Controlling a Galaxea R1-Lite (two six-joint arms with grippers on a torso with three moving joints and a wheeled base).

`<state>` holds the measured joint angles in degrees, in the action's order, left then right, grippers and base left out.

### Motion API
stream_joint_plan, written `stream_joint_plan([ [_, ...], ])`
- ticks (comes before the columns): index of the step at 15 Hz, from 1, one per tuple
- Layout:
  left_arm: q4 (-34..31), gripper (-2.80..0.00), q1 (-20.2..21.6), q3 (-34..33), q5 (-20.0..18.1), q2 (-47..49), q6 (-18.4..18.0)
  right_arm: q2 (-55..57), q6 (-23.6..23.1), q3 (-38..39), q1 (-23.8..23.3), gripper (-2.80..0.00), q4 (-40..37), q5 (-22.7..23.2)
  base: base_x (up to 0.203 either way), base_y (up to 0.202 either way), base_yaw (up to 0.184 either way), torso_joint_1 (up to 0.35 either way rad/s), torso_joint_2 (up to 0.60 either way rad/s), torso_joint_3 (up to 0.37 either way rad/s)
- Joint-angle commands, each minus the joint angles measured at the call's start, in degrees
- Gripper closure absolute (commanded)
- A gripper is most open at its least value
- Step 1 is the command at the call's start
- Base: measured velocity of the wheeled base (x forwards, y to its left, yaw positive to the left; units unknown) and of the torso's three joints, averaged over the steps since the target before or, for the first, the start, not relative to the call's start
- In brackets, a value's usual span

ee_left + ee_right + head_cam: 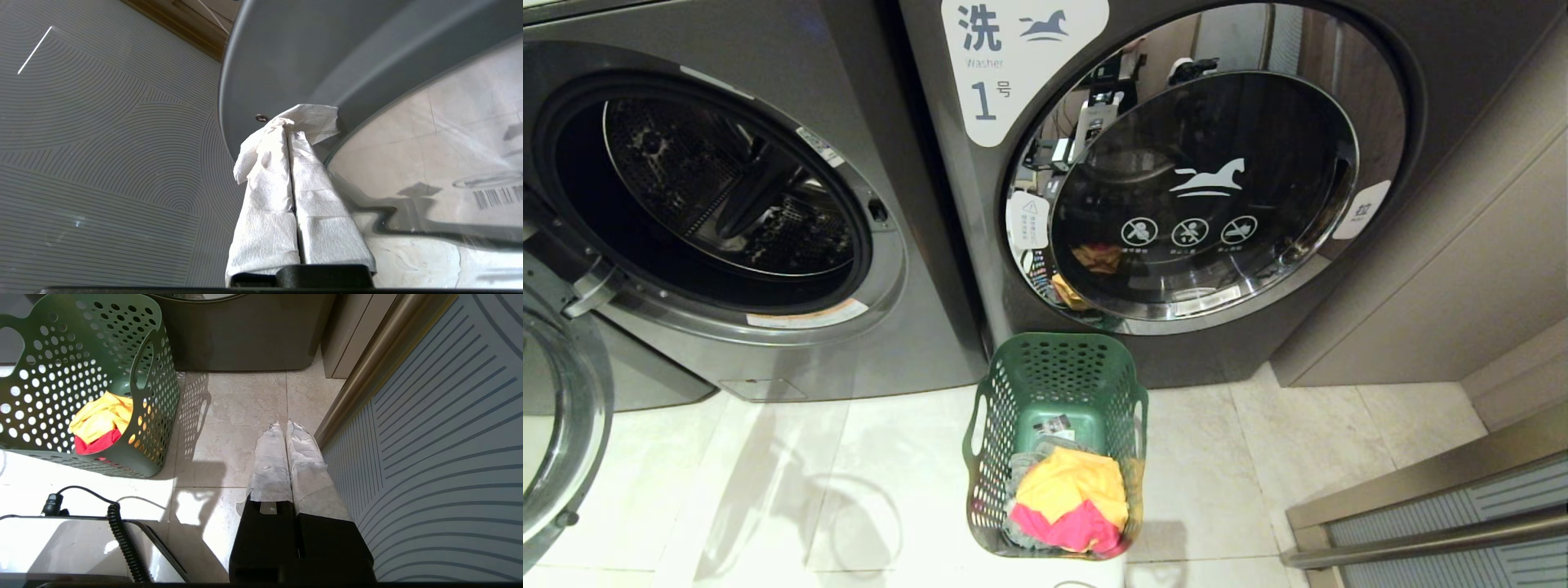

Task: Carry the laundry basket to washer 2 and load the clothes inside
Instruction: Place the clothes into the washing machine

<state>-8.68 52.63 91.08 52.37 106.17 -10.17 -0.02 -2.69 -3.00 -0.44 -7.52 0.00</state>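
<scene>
Left pincer (292, 134) pressed shut, empty-handed; dark green perforated laundry basket (1054, 384) with yellow and pink clothes (1072, 500)

A laundry room, likely a shared or commercial one: two dark grey front-load washers (768, 204) stand side by side on pale floor tiles (1258, 457), the right one labelled "Washer 1" (1005, 57) (with pictogram stickers on its door), and a green laundry basket (1058, 392) of clothes in front.
</scene>
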Motion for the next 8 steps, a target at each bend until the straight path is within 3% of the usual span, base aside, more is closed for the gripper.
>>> stream_joint_plan([
  [1, -0.1, 0.0, 2.58, 4.33, -0.05, 4.16, 0.12, 0.02, -0.03, 0.01, 0.0, 0.0, -0.04, 0.0, 0.0, 0.0, 0.0, 0.0, 0.0, 0.0],
  [3, -0.11, 0.0, 3.17, 4.17, -4.57, 3.0, 0.77, 0.02, -0.03, 0.01, 0.0, 0.0, -0.04, 0.0, 0.0, 0.0, 0.0, 0.0, 0.0, 0.0],
  [8, 4.73, 0.0, 4.39, 7.49, -5.44, 6.2, 1.57, 0.02, -0.03, 0.01, 0.0, 0.0, -0.04, 0.07, 0.0, 0.0, 0.0, 0.0, 0.0, 0.0],
])
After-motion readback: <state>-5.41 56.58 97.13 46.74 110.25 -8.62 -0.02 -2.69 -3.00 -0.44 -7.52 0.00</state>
